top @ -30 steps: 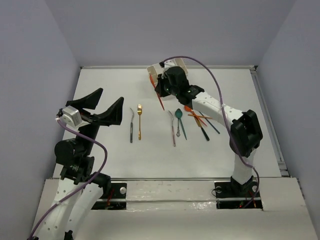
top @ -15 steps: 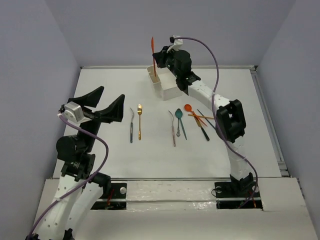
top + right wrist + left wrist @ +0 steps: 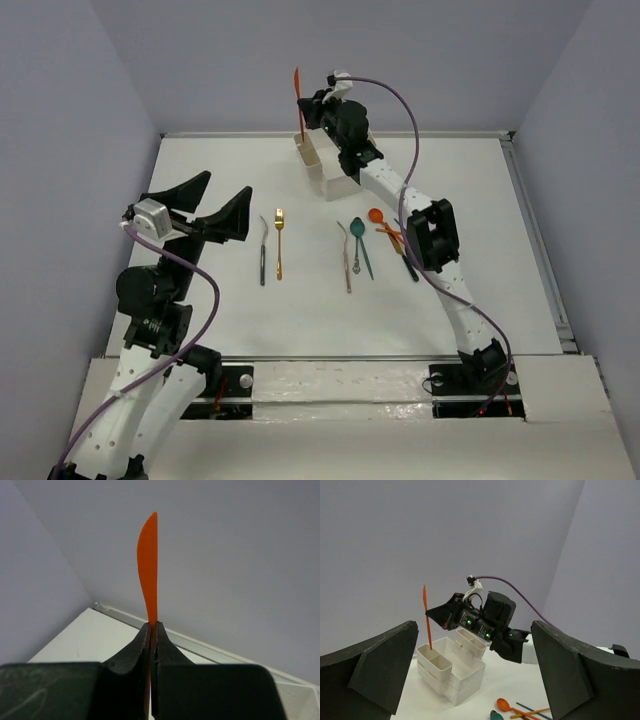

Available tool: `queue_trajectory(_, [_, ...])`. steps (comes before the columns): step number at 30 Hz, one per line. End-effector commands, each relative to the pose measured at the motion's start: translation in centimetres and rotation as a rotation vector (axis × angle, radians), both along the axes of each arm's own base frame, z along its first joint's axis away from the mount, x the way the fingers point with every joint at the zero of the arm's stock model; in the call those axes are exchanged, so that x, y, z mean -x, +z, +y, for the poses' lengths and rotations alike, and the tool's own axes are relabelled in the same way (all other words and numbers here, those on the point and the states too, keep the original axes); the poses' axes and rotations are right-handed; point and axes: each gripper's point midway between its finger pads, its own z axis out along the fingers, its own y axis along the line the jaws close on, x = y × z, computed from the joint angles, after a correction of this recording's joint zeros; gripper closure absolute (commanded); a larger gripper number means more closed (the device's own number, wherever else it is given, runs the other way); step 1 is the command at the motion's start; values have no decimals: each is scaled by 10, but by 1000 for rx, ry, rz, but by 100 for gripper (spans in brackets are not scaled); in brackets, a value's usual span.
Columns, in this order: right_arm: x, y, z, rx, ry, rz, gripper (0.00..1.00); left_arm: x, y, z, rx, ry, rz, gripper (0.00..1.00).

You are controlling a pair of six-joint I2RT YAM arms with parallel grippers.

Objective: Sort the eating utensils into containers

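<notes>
My right gripper (image 3: pixel 305 106) is shut on an orange plastic knife (image 3: pixel 298 100) and holds it upright, blade up, its lower end in a narrow compartment of the white container (image 3: pixel 325 170) at the back. The knife (image 3: pixel 149 575) rises between my closed fingers in the right wrist view and shows in the left wrist view (image 3: pixel 426 615) over the container (image 3: pixel 451 670). My left gripper (image 3: pixel 208 212) is open and empty, raised at the left. On the table lie a black-handled silver utensil (image 3: pixel 262 250), a gold fork (image 3: pixel 279 243), a purple-handled fork (image 3: pixel 346 257), a teal spoon (image 3: pixel 361 243), and an orange spoon (image 3: pixel 385 225) over crossed slim pieces.
The table (image 3: pixel 200 170) has a raised rim along the back and right edges, with grey walls close behind the container. The right arm (image 3: pixel 425 235) stretches over the utensil group at the right.
My right gripper has lifted the orange knife from low beside the container, turned it upright and carried it left over the container's narrow compartment. The left gripper stayed nearly still.
</notes>
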Motion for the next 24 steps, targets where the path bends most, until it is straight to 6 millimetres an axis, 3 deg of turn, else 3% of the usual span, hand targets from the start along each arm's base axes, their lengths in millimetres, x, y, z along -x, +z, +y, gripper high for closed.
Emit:
queue_trajectory(1, [-3,37,-7,-13,-23,-142,100,11,30,3,18,0,-88,1])
queue_trajectory(4, [-6,28,-6,10,-24,-154,100,10,29,2,15,-3,-84,1])
queue_trajectory(9, [-10,-5,0,59,-8,-127,100,8,27,0,10,-6,-80,1])
queue_trajectory(15, [-6,-11,2,61,12,-127,100,7,24,-2,0,-15,-75,1])
queue_trajectory(24, [9,-12,-5,79,20,-118,63,11,26,0,6,-14,-86,1])
